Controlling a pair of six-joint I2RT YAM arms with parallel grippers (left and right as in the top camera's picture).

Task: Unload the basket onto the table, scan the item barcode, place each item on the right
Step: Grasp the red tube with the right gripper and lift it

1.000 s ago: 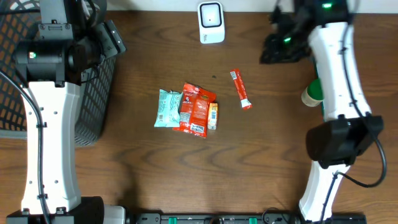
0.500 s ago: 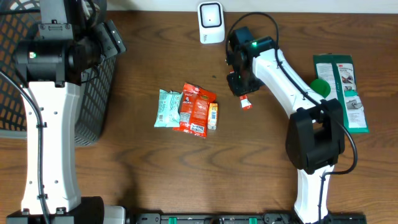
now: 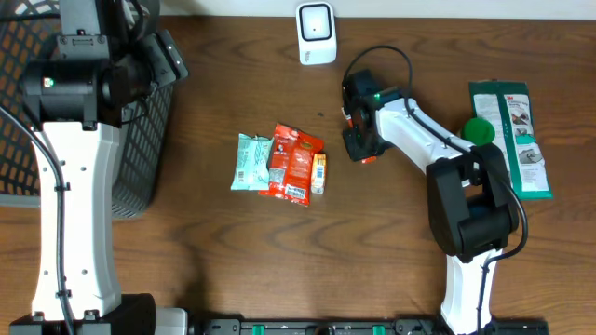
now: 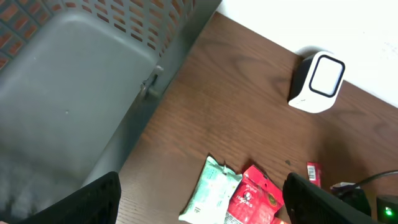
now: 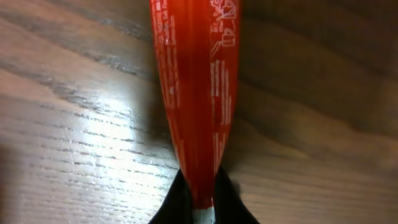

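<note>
A slim red stick packet (image 5: 196, 93) with white print lies on the brown table, its lower end pinched between the black fingers of my right gripper (image 5: 199, 200), which is shut on it. In the overhead view that gripper (image 3: 358, 138) covers most of the packet, and only a red tip (image 3: 368, 160) pokes out. The white barcode scanner (image 3: 316, 33) stands at the table's back edge. My left gripper (image 4: 202, 190) hangs open and empty high over the table's left side, beside the basket.
A pile of snack packets lies mid-table: a mint green one (image 3: 250, 162), a red bag (image 3: 295, 164) and a small yellow one (image 3: 319, 173). A dark mesh basket (image 3: 140, 140) stands at the left. A green packaged item (image 3: 517, 130) lies at the right.
My right arm came almost straight down onto the red stick packet and its jaws closed on it. The left arm stayed still.
</note>
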